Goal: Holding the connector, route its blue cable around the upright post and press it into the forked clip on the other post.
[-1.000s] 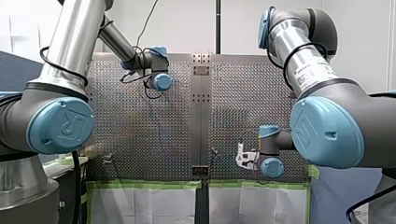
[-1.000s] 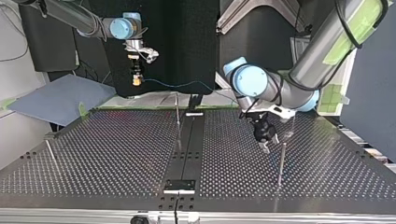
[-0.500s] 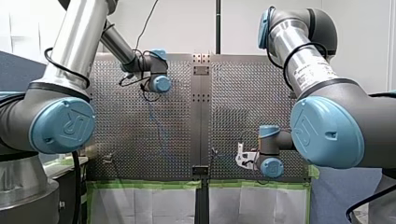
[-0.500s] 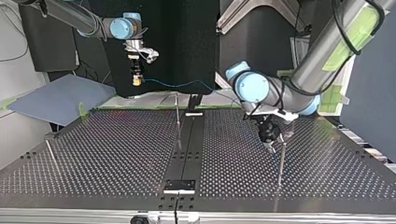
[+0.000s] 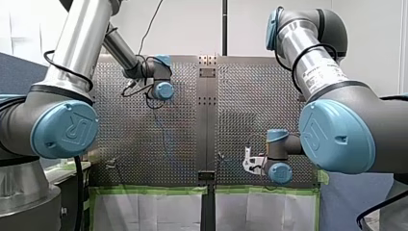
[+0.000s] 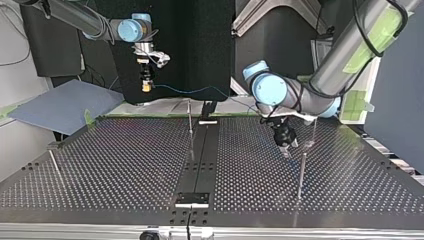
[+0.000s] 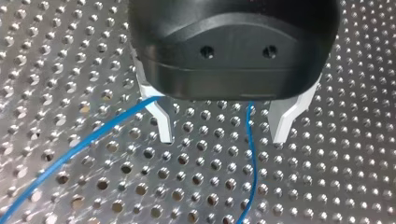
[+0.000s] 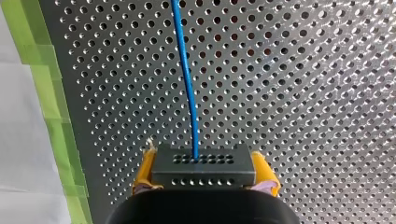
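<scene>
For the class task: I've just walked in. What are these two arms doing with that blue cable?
My right hand is shut on the dark connector, raised over the far edge of the table in the top view; the blue cable runs from it. My left hand is open, low over the perforated surface beside a thin upright post, with a stretch of cable passing between its fingers, ungripped.
</scene>
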